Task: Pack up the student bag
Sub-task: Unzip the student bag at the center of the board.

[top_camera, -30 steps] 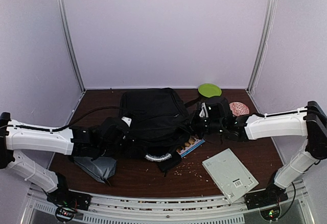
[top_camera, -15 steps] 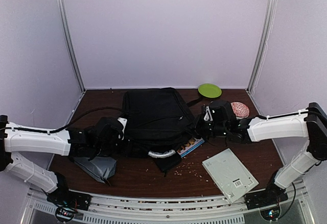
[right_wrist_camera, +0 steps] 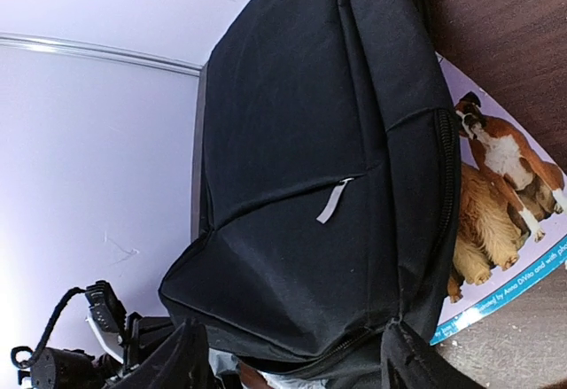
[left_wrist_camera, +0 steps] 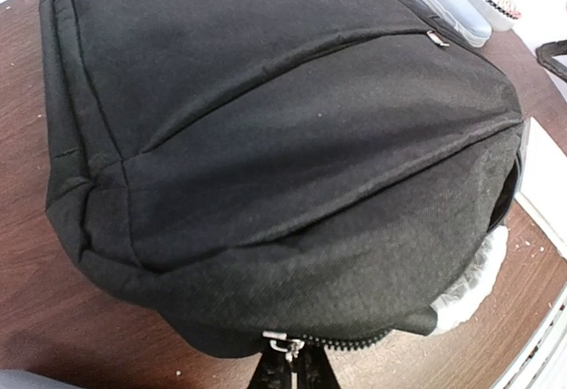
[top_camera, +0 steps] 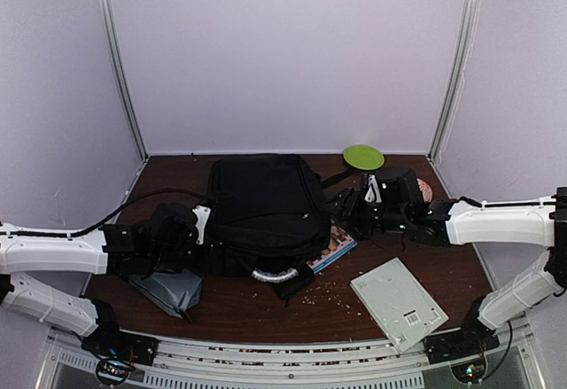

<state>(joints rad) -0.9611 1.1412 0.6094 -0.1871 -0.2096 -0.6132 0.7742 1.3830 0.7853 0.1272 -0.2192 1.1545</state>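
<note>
The student bag point(top_camera: 262, 205), a big black backpack, lies flat in the middle of the table with its grey-white handle point(top_camera: 273, 274) toward the near edge. My left gripper point(top_camera: 205, 230) sits at the bag's left edge. In the left wrist view it point(left_wrist_camera: 297, 373) is shut, with the bag's metal zip pull point(left_wrist_camera: 285, 345) at its fingertips. My right gripper point(top_camera: 343, 205) hangs open just off the bag's right edge. In the right wrist view its two fingers point(right_wrist_camera: 182, 358) stand wide apart over the bag point(right_wrist_camera: 328, 167), holding nothing.
A dog picture book point(top_camera: 332, 245) pokes out from under the bag's right side. A white booklet point(top_camera: 399, 302) lies front right amid scattered crumbs. A grey pouch point(top_camera: 168, 287) sits under my left arm. A green plate point(top_camera: 363, 155) stands at the back, and a white case point(left_wrist_camera: 443, 3) beyond the bag.
My right gripper has opened and drawn back to the right, off the bag. My left arm has pulled leftward, still shut at the zip. The bag has settled flatter.
</note>
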